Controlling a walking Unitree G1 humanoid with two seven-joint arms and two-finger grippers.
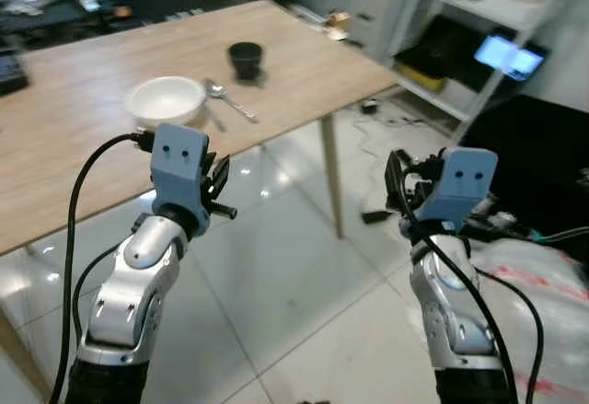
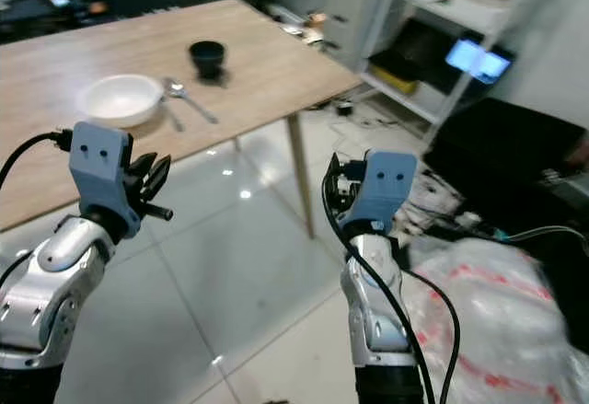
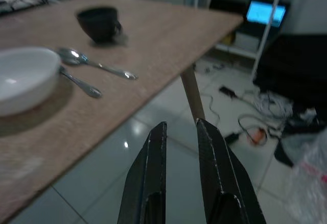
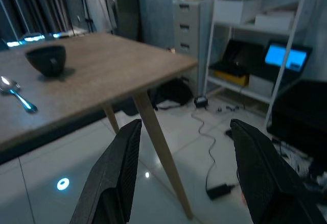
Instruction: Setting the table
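Glossy white floor tiles point(image 1: 276, 275) spread beneath a light wooden table point(image 1: 83, 119) in the left eye view, with ceiling lights reflected on them. On the tabletop sit a white bowl point(image 1: 167, 99), a spoon point(image 1: 228, 99) just beside it, and a small black cup point(image 1: 246, 60) farther back, well short of the table's far edge. A slanted wooden leg point(image 1: 331, 178) holds up the corner. Behind stand grey drawers point(image 1: 368, 4) and a white shelf unit point(image 1: 479, 17) with a lit blue screen point(image 1: 509, 56); cables point(image 1: 386, 119) lie on the floor below. The left gripper point(image 1: 219, 176) is raised just short of the table's near edge, and the right gripper point(image 1: 398, 176) is raised over the floor, well clear of the table.

From the right eye view, a white plastic bag with red print point(image 2: 488, 330) lies on the floor beside the right arm, next to a dark bulky object point(image 2: 515, 155).

Looking along the left wrist, the black fingers point(image 3: 156, 173) stand close together with only a narrow gap, holding nothing, pointed at the table edge. A second utensil point(image 3: 79, 81) lies touching the bowl, with the spoon next to it.

Along the right wrist, the fingers point(image 4: 117, 173) are spread wide apart and empty, framing the table leg, the floor cables and the shelf.
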